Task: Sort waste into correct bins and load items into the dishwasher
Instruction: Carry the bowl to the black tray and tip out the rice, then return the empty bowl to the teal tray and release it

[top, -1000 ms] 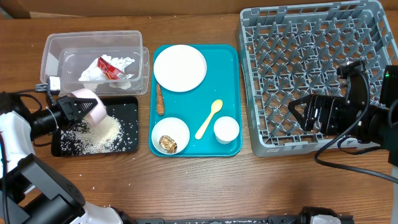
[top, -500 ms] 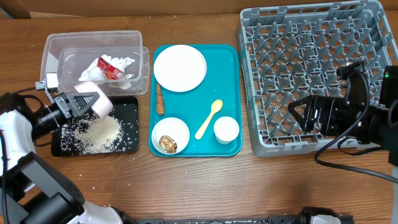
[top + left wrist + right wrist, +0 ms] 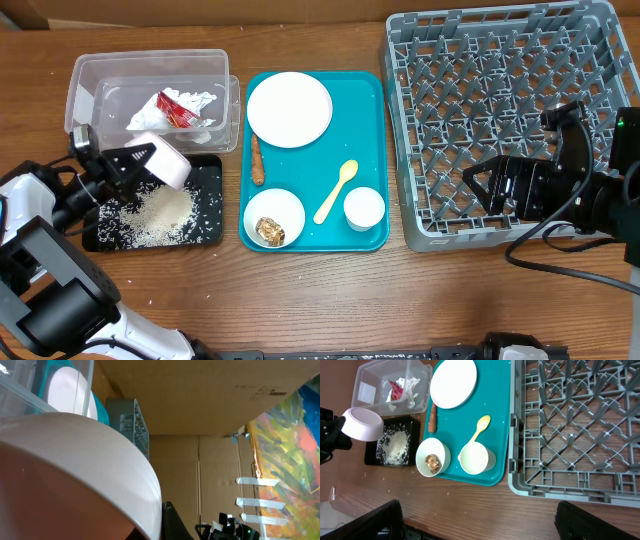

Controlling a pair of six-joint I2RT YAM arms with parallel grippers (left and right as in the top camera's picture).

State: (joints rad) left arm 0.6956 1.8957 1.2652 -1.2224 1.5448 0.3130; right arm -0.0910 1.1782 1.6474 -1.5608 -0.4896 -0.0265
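Observation:
My left gripper is shut on a white-pink bowl, holding it tilted above the black tray, which holds a pile of white rice. The bowl fills the lower left of the left wrist view. The clear tub holds the red wrapper with tissue. On the teal tray lie the plate, the brown stick, a second bowl with the brown lump, the yellow spoon and the cup. My right gripper is open and empty over the grey rack.
Scattered rice grains lie on the wooden table by the black tray. The rack's front left corner shows in the right wrist view, close to the teal tray's right edge.
The left gripper has lifted the bowl up and to the right, turning it more upright above the black tray. The rice stays in the tray. The right arm has not moved.

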